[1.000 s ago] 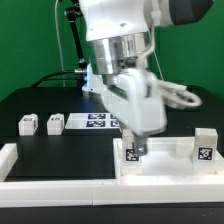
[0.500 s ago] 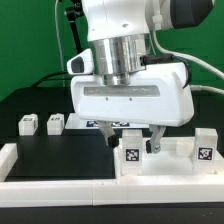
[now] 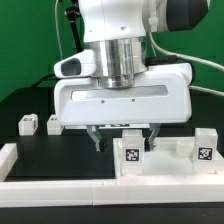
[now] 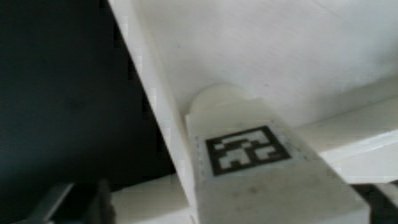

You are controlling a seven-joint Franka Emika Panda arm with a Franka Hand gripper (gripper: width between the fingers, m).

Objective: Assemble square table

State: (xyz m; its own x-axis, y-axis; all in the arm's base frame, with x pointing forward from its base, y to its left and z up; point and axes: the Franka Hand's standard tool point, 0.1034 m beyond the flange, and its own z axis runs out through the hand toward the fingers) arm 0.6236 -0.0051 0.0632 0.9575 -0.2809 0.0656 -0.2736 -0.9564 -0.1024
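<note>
The square table point(image 3: 170, 162) was seen at the exterior view's right, a leg point(image 3: 130, 152) upright on it between the gripper's point(image 3: 124, 142) parted fingers, nothing clamped; two loose legs point(image 3: 28, 124) were shown by that view only.

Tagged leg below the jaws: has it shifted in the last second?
No. The leg keeps its gap to the other leg at the exterior view's right.

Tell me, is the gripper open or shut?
Open: the gripper has its fingers well apart, one each side of the tagged leg.
</note>
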